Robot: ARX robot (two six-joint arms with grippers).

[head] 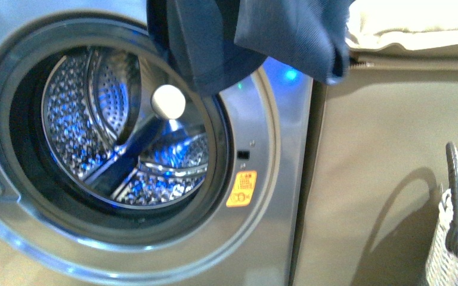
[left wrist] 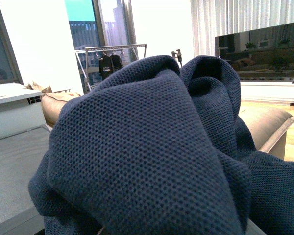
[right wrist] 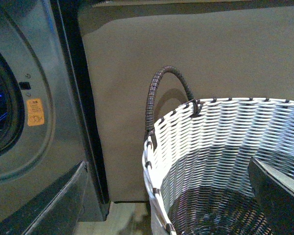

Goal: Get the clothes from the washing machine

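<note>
The navy-blue clothes (head: 262,36) hang from the top of the front view, outside and above the washing machine's open porthole (head: 119,128). In the left wrist view the same ribbed fabric (left wrist: 152,156) fills the picture and hides my left gripper, which is shut on it. The grey washing machine (head: 274,179) shows its bare perforated steel drum (head: 89,119) and orange sticker (head: 241,188). My right gripper is open over the woven basket; two dark fingers show. The machine's front also shows in the right wrist view (right wrist: 39,147).
A grey-and-white woven basket (right wrist: 225,142) with a dark looped handle (right wrist: 161,85) stands right of the machine, seen at the front view's corner (head: 453,250). A tan sofa side (head: 387,155) rises behind it. The open door's edge (right wrist: 49,205) juts out low.
</note>
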